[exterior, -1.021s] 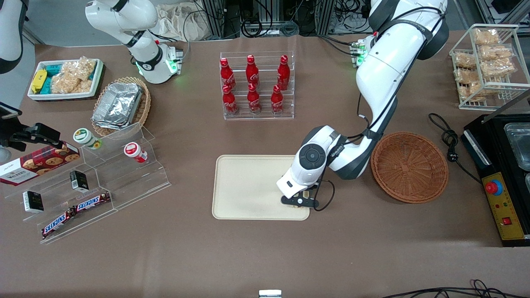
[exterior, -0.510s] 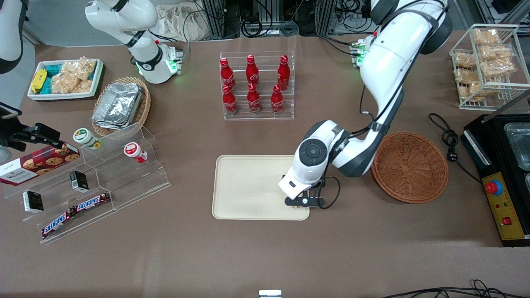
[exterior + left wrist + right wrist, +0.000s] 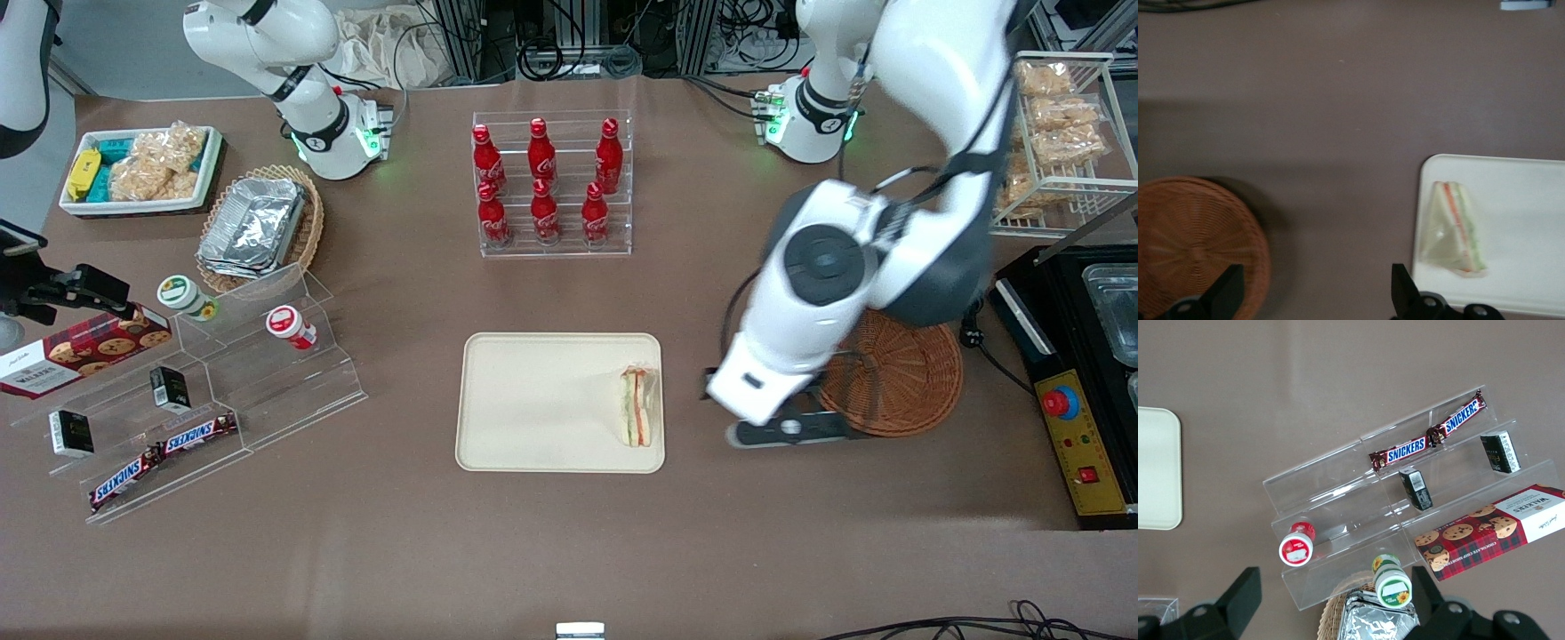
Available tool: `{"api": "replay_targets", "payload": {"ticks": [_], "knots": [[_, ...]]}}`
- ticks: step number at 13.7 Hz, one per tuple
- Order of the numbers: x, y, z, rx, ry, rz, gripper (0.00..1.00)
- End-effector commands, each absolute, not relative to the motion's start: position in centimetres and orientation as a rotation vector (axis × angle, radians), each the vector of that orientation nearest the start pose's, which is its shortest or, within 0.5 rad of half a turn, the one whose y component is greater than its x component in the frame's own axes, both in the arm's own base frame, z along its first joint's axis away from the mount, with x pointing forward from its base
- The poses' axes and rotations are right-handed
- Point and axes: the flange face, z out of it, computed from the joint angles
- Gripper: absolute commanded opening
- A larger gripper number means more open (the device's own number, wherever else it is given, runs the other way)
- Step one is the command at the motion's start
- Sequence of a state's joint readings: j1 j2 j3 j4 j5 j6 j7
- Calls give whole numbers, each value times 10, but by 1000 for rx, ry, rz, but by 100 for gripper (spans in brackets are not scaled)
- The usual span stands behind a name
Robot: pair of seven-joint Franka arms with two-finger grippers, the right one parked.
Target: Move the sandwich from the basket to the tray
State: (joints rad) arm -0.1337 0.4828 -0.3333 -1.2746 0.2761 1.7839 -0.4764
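Raised above the brown surface [image 3: 551, 533], the left gripper [image 3: 787, 430] hangs between the tray [image 3: 533, 400] and the basket [image 3: 898, 373], its fingers apart and holding nothing. From the front, the wrapped sandwich [image 3: 638, 406] lies on the cream tray, at the short edge nearest the basket, with its layered side up. The reddish-brown wicker basket holds nothing visible and is partly covered by the arm. A clear rack carries six red cola bottles [image 3: 542, 182], farther from the camera than the tray. Toward the parked arm's end, a tan wicker basket [image 3: 307, 227] holds foil containers [image 3: 253, 224].

The left wrist view shows the two black fingers [image 3: 1403, 293] spread wide over the edges of the basket and the tray, the sandwich [image 3: 1453, 228] resting just inside the tray's rim [image 3: 1421, 200] and the basket [image 3: 1195, 243] well apart from it.

The right wrist view shows a clear stepped shelf [image 3: 1338, 493] bearing Snickers bars [image 3: 1425, 435] and a Walkers cookie box [image 3: 1491, 530].
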Motion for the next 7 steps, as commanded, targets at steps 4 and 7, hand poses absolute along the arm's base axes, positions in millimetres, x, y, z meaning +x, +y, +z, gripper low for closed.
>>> {"api": "replay_targets", "payload": {"ticks": [4, 7], "knots": [[639, -105, 566, -3059, 43, 19, 99], [630, -68, 597, -3067, 4, -39, 99]]}}
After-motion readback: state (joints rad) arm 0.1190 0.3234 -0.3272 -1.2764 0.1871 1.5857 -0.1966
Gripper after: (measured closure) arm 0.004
